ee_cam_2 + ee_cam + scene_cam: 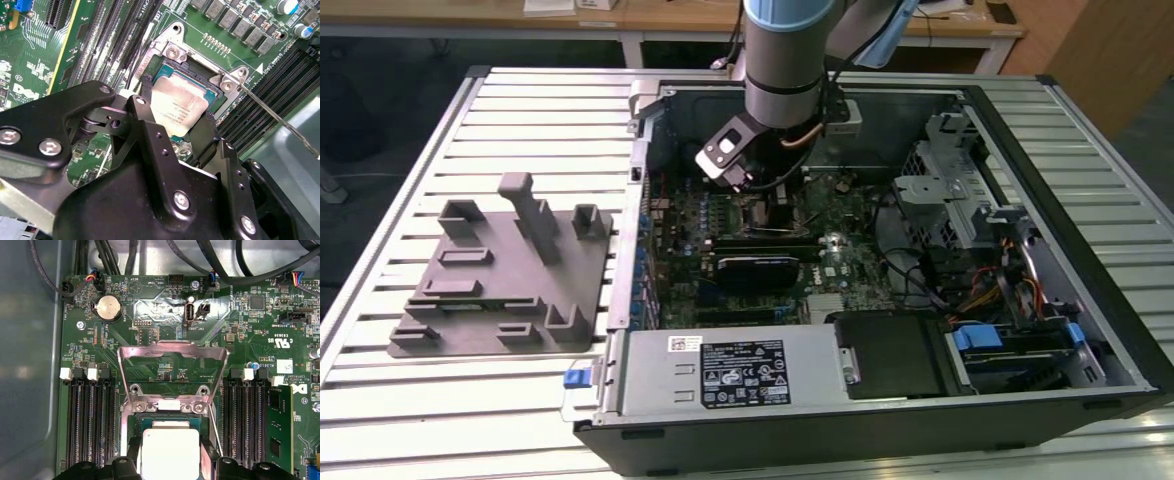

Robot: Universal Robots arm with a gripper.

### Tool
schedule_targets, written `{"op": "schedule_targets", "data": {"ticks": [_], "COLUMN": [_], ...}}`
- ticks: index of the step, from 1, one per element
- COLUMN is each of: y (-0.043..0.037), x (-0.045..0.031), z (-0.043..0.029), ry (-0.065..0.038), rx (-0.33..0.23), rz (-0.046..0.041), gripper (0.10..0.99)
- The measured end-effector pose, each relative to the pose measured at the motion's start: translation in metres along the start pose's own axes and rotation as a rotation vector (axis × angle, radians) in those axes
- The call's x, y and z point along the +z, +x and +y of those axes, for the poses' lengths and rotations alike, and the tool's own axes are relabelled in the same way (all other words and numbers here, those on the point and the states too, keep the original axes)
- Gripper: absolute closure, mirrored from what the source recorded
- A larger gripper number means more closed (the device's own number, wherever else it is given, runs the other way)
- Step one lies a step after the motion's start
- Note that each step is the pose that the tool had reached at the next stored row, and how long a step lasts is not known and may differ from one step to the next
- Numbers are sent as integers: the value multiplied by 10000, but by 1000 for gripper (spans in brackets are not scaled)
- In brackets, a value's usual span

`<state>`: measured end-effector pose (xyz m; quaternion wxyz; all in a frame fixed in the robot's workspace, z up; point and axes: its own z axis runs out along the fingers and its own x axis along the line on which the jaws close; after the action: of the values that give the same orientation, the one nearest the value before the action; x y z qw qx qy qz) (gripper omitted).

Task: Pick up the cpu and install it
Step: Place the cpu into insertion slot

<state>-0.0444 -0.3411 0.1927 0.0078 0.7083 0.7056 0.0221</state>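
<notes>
The cpu (179, 106) I was watching was a small flat square chip with a pale, shiny metal top carrying faint print and a thin darker rim. In both wrist views it lay face up, roughly level, directly over the open socket (186, 79) on the motherboard, with the socket's dark frame showing past its far edge (170, 452). The jaws of the gripper (175, 116) stood against two opposite sides of it. I could not tell whether it was fully seated or just above the contacts.
</notes>
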Motion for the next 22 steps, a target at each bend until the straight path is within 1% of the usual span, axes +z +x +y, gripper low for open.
{"op": "schedule_targets", "data": {"ticks": [3,4,8,13,22], "y": [0,0,0,1,1], "x": [1,1,-2,-55,-63], "z": [0,0,0,2,3], "ry": [0,0,0,-1,-1], "rx": [0,0,0,0,0], "rz": [0,1,0,0,1], "gripper": [533,471,471,471,471]}}
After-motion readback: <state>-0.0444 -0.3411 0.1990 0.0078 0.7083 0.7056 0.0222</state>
